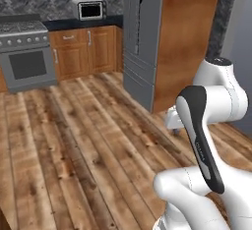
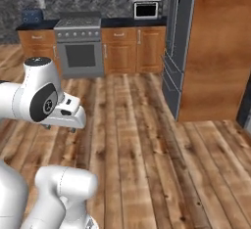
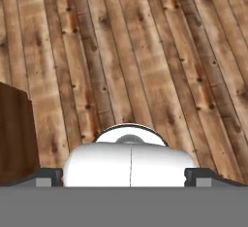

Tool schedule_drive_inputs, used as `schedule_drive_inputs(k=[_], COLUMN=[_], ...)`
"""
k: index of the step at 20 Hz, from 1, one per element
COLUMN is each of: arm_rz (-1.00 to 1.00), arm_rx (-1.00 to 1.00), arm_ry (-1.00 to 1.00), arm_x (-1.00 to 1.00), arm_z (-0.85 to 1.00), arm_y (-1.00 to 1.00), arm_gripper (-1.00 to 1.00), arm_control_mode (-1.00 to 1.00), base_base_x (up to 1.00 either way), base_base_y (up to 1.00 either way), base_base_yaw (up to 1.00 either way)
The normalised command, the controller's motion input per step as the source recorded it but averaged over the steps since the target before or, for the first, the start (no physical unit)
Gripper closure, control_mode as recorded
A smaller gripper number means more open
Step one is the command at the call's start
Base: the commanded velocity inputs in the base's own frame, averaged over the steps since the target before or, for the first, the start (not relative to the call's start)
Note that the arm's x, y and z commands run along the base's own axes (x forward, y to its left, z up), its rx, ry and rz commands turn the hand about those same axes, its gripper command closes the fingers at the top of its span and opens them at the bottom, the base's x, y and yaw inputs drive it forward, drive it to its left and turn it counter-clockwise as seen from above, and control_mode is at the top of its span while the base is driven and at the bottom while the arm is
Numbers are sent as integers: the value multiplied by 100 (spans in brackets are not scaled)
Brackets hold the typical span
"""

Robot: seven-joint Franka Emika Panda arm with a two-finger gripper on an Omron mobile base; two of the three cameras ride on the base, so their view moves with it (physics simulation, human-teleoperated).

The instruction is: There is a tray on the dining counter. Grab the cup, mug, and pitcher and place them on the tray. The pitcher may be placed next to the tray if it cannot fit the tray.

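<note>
The tray, the dining counter, the cup, the mug and the pitcher are all out of view. My arm is folded up close to the base, and the hand hangs over bare wooden floor. My gripper (image 3: 124, 175) points down at the planks. Its two dark fingertips (image 3: 48, 175) stand far apart, so it is open with nothing between them. From the right base view the gripper (image 2: 60, 127) sits low under the white wrist, left of centre.
Wooden plank floor (image 1: 74, 140) stretches ahead. A grey fridge (image 1: 140, 42) with a tall wooden side panel (image 1: 189, 42) stands to the right. A stove (image 1: 27, 57), wooden cabinets (image 1: 86, 49) and a microwave (image 1: 90, 9) line the far wall. A dark wooden edge (image 3: 14, 134) lies near the hand.
</note>
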Motion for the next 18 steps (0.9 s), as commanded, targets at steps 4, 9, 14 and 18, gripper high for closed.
schedule_drive_inputs(k=[4, 9, 14, 18], arm_rz=[0, 0, 0, 0], arm_rx=[0, 0, 0, 0], arm_ry=[0, 0, 0, 0], arm_x=[0, 0, 0, 0], arm_z=[0, 0, 0, 0], arm_y=[0, 0, 0, 0], arm_gripper=[-100, -100, -100, -100], arm_control_mode=[100, 100, 100, 100], base_base_x=[100, 100, 100, 100], base_base_y=[57, 58, 49, 32], base_base_yaw=[-11, -5, 9, 17])
